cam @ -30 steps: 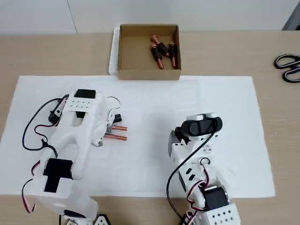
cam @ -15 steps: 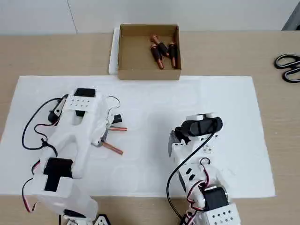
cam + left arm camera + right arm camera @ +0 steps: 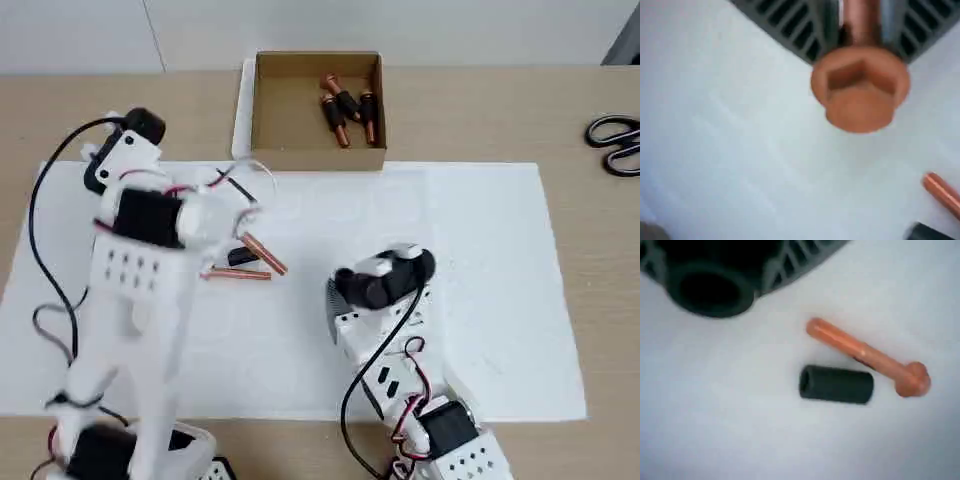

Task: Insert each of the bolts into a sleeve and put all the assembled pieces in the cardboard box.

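My left gripper [image 3: 244,236] is shut on a copper bolt [image 3: 266,254], held slanted above the white sheet; its hex head [image 3: 860,90] points toward the wrist camera between the ribbed fingers [image 3: 785,25]. Below it a second bolt [image 3: 238,273] and a black sleeve [image 3: 243,256] lie on the sheet. My right gripper [image 3: 338,292], to their right, is shut on another black sleeve [image 3: 710,289], open end showing. Its view looks at a loose bolt [image 3: 865,356] beside a loose sleeve [image 3: 836,385]. The cardboard box [image 3: 268,110] at the back holds several assembled pieces [image 3: 345,108].
A white sheet [image 3: 480,250] covers the middle of the wooden table. Black scissors [image 3: 615,140] lie at the far right edge. A white lid or card [image 3: 240,115] leans against the box's left side.
The left arm has risen and swung toward the back, lifting one bolt off the sheet. The other bolt stayed down. The right arm shifted a little to the left.
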`<state>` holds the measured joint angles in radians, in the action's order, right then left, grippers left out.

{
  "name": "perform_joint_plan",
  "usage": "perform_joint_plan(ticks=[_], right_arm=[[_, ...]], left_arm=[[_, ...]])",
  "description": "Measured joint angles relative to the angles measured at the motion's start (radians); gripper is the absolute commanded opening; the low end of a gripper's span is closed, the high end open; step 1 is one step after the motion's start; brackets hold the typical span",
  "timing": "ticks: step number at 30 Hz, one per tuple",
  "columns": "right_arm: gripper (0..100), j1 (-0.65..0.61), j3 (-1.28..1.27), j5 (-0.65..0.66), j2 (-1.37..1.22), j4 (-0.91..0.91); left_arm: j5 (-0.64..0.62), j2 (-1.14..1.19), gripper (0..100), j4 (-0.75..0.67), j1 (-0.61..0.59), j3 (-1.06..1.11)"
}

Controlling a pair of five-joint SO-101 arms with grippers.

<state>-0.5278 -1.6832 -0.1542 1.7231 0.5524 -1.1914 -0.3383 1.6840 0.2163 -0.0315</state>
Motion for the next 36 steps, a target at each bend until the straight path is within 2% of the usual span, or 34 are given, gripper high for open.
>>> perform_joint_plan(ticks=[4,8,11,17,20,23,30,36], right_arm=[[0.5,0.003,0.0,0.138,0.0,-0.186],[0.5,0.0,0.0,0.209,0.0,-0.287],[0.5,0.002,0.0,0.232,0.0,-0.341],[0.5,0.0,0.0,0.236,0.0,-0.391],[0.5,-0.009,0.0,0.236,0.0,-0.393],[0.5,-0.008,0.0,0.236,0.0,-0.393],[0.5,-0.008,0.0,0.236,0.0,-0.399],[0.5,-0.008,0.0,0.239,0.0,-0.486]], left_arm=[[0.123,-0.132,1,0.003,0.075,0.0],[0.255,-0.229,1,-0.032,0.069,0.0],[0.376,-0.278,1,-0.149,0.023,0.0],[0.644,-0.31,1,-0.482,-0.021,0.064],[0.692,-0.31,1,-0.609,0.002,0.133],[0.747,-0.31,1,-0.706,0.077,0.166],[0.901,-0.353,1,-0.752,0.299,0.19],[0.941,-0.551,1,-0.904,0.325,0.419]])
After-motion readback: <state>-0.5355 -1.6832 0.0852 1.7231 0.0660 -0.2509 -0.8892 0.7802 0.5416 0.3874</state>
